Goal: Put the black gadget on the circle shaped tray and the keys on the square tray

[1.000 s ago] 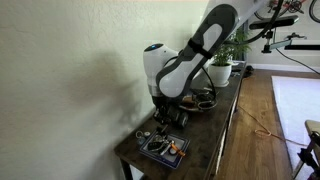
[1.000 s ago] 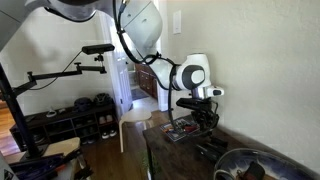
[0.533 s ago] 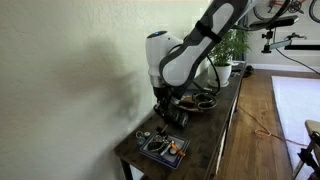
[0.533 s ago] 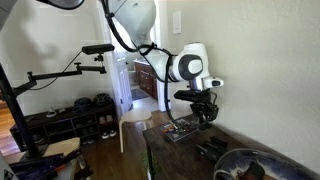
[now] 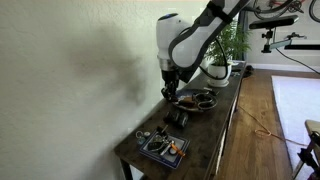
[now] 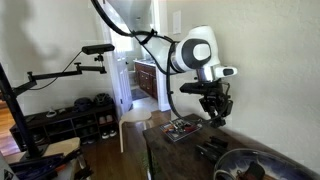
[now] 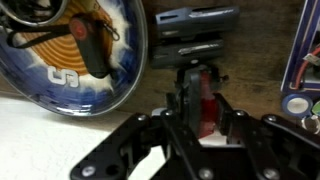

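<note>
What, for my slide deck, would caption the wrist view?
Gripper holding a small red item, poised over the black gadget and round tray.

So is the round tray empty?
Not empty. In the wrist view the circle shaped tray holds a dark oblong thing; what it is, I cannot tell.

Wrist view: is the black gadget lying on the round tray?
No, the black gadget lies on the wooden table beside the round tray.

Soft even indoor daylight, slightly blurry wrist view
</note>
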Motion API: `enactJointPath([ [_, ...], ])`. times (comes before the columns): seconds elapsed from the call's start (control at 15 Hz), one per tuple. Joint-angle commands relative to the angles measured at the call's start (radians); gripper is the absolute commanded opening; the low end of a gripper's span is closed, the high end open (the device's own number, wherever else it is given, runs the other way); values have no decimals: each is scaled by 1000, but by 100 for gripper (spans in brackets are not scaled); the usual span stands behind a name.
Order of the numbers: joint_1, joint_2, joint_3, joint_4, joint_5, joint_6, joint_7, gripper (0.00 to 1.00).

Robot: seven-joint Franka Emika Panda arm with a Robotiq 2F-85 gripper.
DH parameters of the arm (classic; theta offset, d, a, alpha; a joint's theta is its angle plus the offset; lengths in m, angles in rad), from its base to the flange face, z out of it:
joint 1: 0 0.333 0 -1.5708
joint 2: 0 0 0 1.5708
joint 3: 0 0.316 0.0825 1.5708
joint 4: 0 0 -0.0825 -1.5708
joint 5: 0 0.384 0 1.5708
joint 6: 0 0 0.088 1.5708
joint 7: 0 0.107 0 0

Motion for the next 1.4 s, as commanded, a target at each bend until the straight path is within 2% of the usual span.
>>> enactJointPath([
  [0.0,-25,-60,-29,-63,-38,20,17,15],
  [0.6,-93,5,-55,-33,-36,20,15,15],
  [1.33,-120,132,-52,36,-22,25,-3,15],
])
